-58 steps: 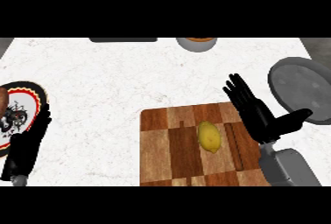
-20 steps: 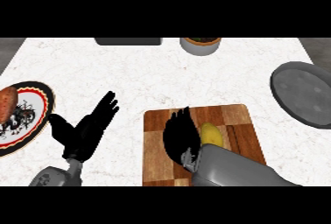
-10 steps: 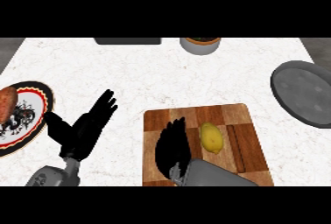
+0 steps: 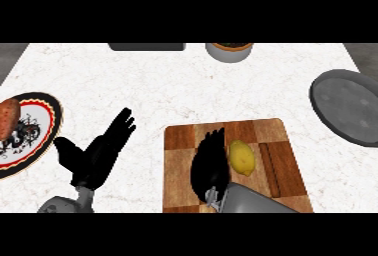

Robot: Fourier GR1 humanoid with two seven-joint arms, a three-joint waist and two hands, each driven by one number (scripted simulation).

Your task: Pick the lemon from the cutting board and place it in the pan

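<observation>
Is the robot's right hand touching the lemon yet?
Cannot tell: in the head view the right hand lies directly beside the lemon, no clear gap or contact visible.

A white marble-patterned counter top (image 4: 184,90) with faint brownish veining filled nearly the whole view, evenly lit with soft shadows. At its far edge sat a dark rectangular object (image 4: 146,46) (only its near side showed) and, to the right of it, a round grey bowl with dark brown contents (image 4: 230,50). A round plate with a red and black patterned rim (image 4: 33,131) lay at the left edge, holding a reddish-brown piece of food (image 4: 7,115). Grey floor (image 4: 363,50) showed past both far corners.
</observation>
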